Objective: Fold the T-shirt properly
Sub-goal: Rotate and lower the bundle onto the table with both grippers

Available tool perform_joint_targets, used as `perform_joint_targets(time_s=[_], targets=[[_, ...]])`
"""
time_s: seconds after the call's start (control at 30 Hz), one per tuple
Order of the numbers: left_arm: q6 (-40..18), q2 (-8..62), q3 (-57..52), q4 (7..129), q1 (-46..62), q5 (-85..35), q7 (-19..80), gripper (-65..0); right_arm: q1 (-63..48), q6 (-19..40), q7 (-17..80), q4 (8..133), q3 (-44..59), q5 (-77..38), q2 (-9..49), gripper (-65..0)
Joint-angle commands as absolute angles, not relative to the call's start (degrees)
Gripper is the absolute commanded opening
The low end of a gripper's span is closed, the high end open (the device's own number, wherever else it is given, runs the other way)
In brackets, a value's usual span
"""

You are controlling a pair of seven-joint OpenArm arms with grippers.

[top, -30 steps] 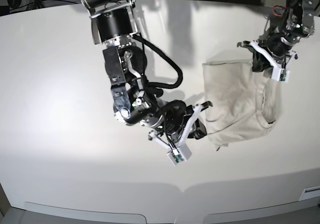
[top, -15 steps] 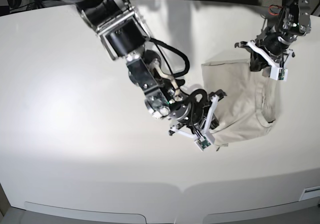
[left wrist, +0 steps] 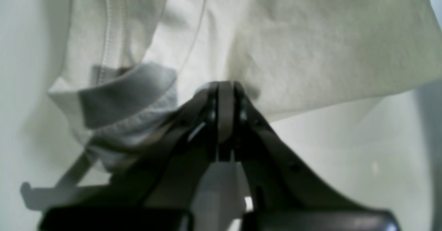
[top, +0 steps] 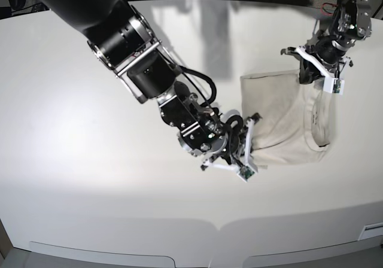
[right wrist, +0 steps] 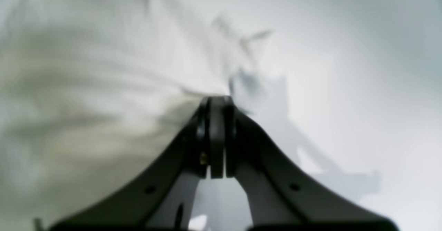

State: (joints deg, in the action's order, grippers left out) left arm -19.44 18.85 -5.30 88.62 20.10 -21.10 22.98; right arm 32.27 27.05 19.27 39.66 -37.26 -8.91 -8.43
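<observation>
At the right of the base view the half-folded T-shirt (top: 287,121) lies on the tabletop (top: 90,178), each pincer, left (top: 310,70) at its upper edge and right (top: 248,151) at its lower-left corner, clamped on cloth, seemingly to carry a fold over.

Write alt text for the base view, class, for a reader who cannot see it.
A partly folded beige T-shirt lies on a white table between two robot arms. The right gripper, shut, pinches the shirt's near left edge, while the left gripper, also shut, holds its far right corner.
</observation>
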Motion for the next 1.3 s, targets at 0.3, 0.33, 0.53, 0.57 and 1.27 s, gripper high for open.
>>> perform_joint_targets(time_s=[0.3,0.33,0.53,0.57,1.27], targets=[[-16.0,22.7,-5.6,87.2,17.8,-12.9,19.2,-65.0,29.9,29.8,26.7,40.6,-37.9,-0.7,-9.0,-65.0],[-16.0,23.4,-5.6,86.7,17.3,-13.0,19.2,-65.0,29.2,29.7,27.0,41.0,-37.9,0.0,-9.0,-65.0],[-16.0,24.9,-5.6,82.5,14.3,-13.0,18.3,-65.0,22.2,29.0,29.4,52.2,-37.9,0.0,-4.8,-65.0],[-16.0,24.9,-5.6,81.7,13.8,-13.1,18.0,-65.0,20.5,28.8,29.9,55.5,-37.9,0.0,-3.6,-65.0],[-24.1,21.0,-5.5,79.8,11.4,-20.9,19.7,-65.0,-9.0,15.5,24.3,101.3,-35.8,-0.1,14.2,-65.0]])
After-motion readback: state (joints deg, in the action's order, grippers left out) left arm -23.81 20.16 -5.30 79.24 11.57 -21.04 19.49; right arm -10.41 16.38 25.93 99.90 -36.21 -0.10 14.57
